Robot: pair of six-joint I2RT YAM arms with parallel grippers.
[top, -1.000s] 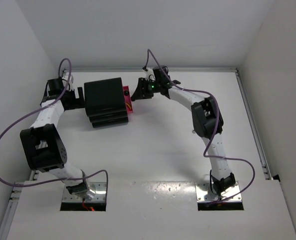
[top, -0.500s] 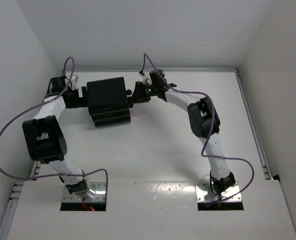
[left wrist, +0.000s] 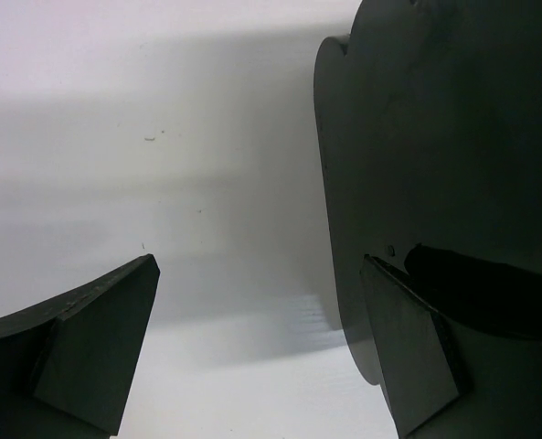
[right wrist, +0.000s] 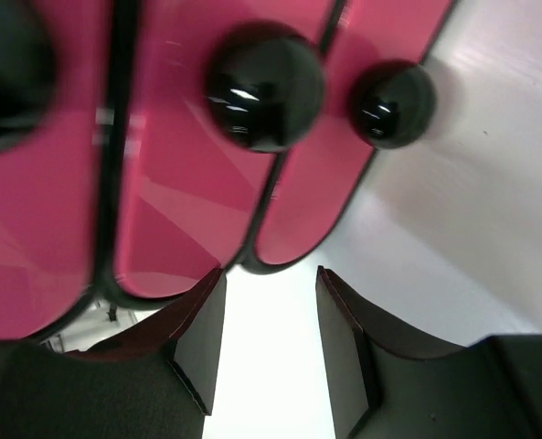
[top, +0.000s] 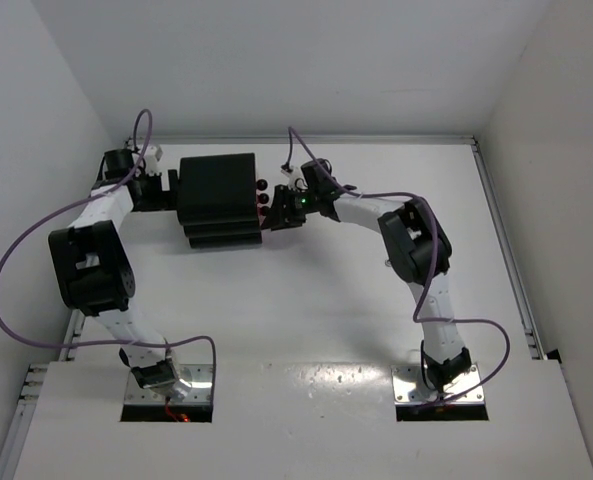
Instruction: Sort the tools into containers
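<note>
The black three-tier cabinet (top: 216, 192) stands at the back of the table with its pink drawers (right wrist: 184, 197) shut and facing right. Their round black knobs (right wrist: 264, 87) show close in the right wrist view. My right gripper (top: 274, 214) is open and empty just in front of the drawer fronts, below the knobs; it shows the same in its own wrist view (right wrist: 269, 343). My left gripper (top: 173, 188) is open against the cabinet's back, which shows in the left wrist view (left wrist: 435, 137), and its right finger (left wrist: 408, 352) lies along that wall. The pliers and most of the wrench are out of view.
White walls close in behind and at both sides. A raised rail (top: 501, 230) runs along the table's right edge. Purple cables (top: 16, 260) loop from both arms.
A pink drawer that stood out to the right one second ago is now pushed in. My right gripper pressed to the cabinet, then drew back slightly. My left gripper moved in to the cabinet's back.
</note>
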